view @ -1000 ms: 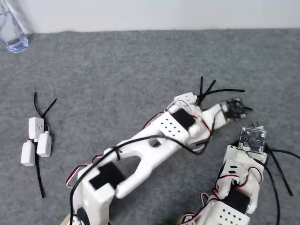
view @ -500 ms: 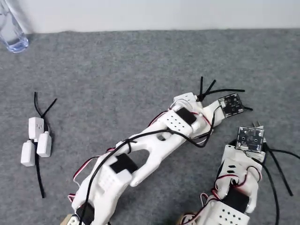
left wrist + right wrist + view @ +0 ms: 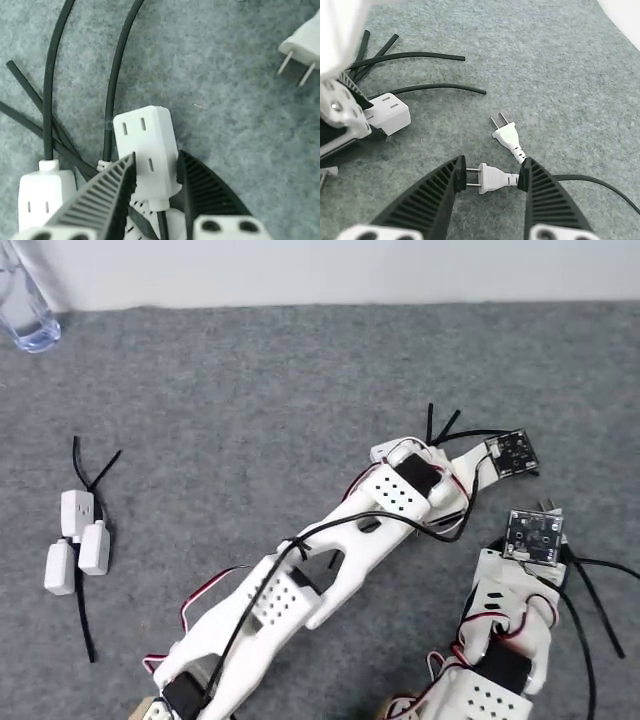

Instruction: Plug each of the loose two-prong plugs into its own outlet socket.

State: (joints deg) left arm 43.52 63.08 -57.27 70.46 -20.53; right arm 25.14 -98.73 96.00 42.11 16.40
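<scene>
A white outlet socket lies on the grey mat between the black fingers of my left gripper, which are part shut but not gripping it. A second socket sits beside it among black cords. One loose two-prong plug lies farther off. My right gripper is open and straddles a white plug lying flat, prongs toward one finger. Another plug lies just beyond it. The socket at my left gripper is seen to the side. From above, the left arm stretches to the far right; the right arm is near it.
At the mat's left lie three white sockets close together and a black cord. A clear container stands at the back left corner. Black cords fan out past the left arm. A pale wall borders the back.
The left arm has stretched out and its wrist has moved farther toward the back right. The right arm has kept still.
</scene>
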